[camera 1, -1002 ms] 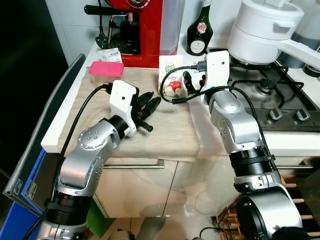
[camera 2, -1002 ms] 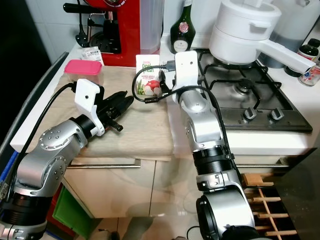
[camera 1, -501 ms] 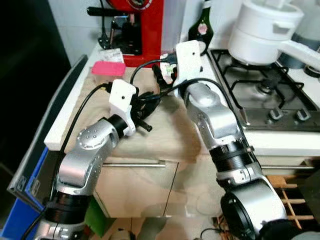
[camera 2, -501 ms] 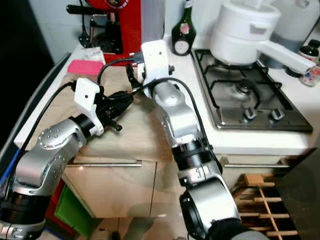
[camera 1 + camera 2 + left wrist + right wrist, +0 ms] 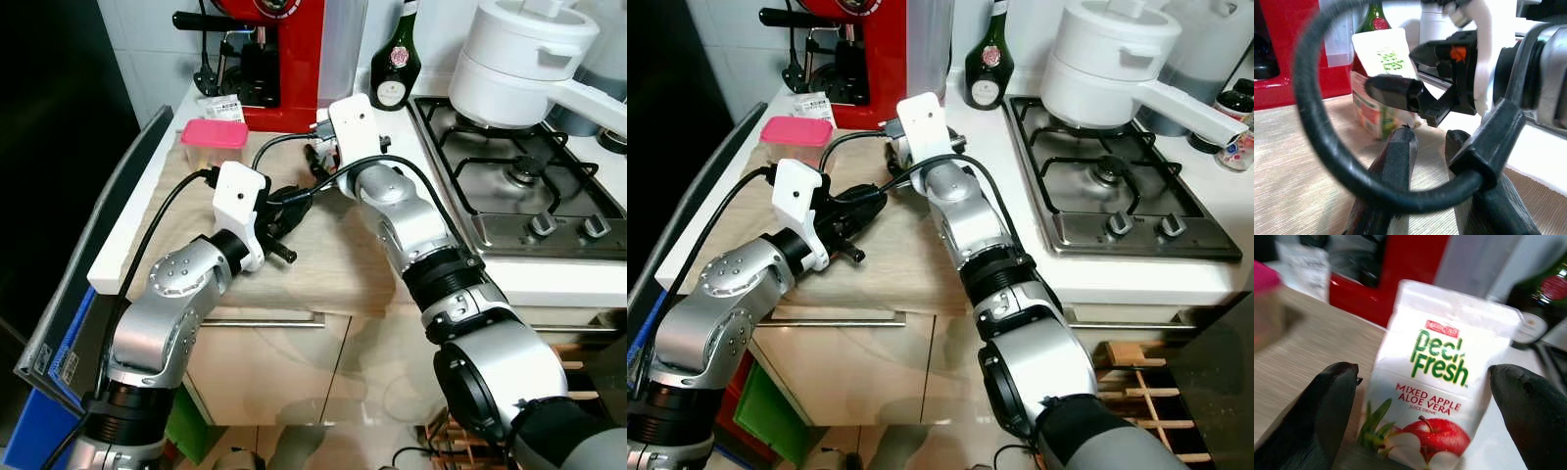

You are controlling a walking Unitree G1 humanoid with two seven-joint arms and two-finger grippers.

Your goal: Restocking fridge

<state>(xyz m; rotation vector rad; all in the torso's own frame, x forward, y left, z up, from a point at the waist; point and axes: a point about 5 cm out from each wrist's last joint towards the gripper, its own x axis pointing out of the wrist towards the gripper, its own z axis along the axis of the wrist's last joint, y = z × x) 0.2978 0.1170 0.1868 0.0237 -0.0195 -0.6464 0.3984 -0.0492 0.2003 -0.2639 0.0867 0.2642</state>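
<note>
My right gripper (image 5: 1420,396) is spread wide, fingers either side of the juice pouch (image 5: 1430,382), not touching it. The pouch stands upright on the beige counter mat (image 5: 196,196), just in front of the red coffee machine (image 5: 284,49) and near the green bottle (image 5: 394,69). My left gripper (image 5: 291,201) hovers over the mat just short of the pouch, fingers nearly pressed together, holding nothing. A pink-lidded container (image 5: 213,145) sits left of the pouch.
</note>
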